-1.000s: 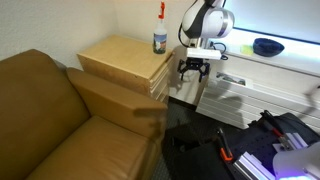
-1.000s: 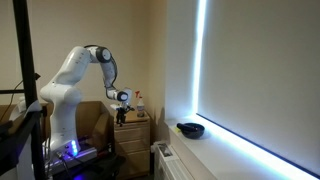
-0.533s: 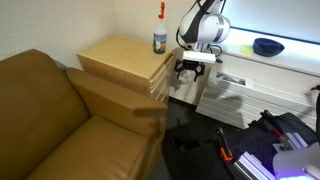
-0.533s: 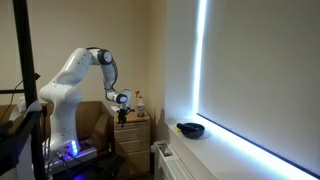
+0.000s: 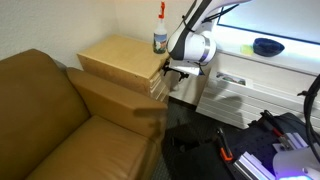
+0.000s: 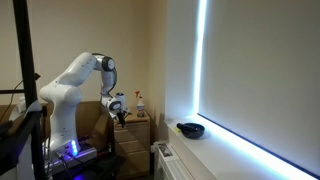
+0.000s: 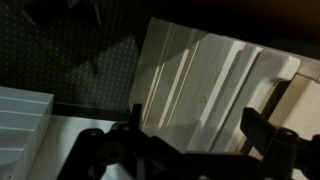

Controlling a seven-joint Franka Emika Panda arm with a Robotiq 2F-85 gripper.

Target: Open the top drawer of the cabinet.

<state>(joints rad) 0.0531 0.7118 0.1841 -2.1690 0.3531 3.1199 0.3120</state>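
The cabinet [image 5: 125, 62] is a small light tan wood box beside the sofa, with thin stacked drawer fronts on its right face; it also shows in an exterior view [image 6: 133, 137]. The top drawer [image 5: 159, 74] is the uppermost front, flush with the others. My gripper [image 5: 170, 72] is open and sits right at the drawer fronts near the top edge. In the wrist view the open fingers [image 7: 190, 125] straddle the pale ridged drawer fronts [image 7: 200, 80] close up. I cannot tell if a finger touches the wood.
A spray bottle [image 5: 160, 38] stands on the cabinet's back corner. A brown sofa [image 5: 60, 115] flanks the cabinet. A white low unit [image 5: 250, 85] with an opening in its top is beside my arm, with a dark bowl [image 5: 267, 46] on the windowsill above it. Tools lie on the black stand by my base.
My gripper has moved down and toward the cabinet, from beside the white unit to the drawer fronts. The arm has lowered. The drawers have not moved.
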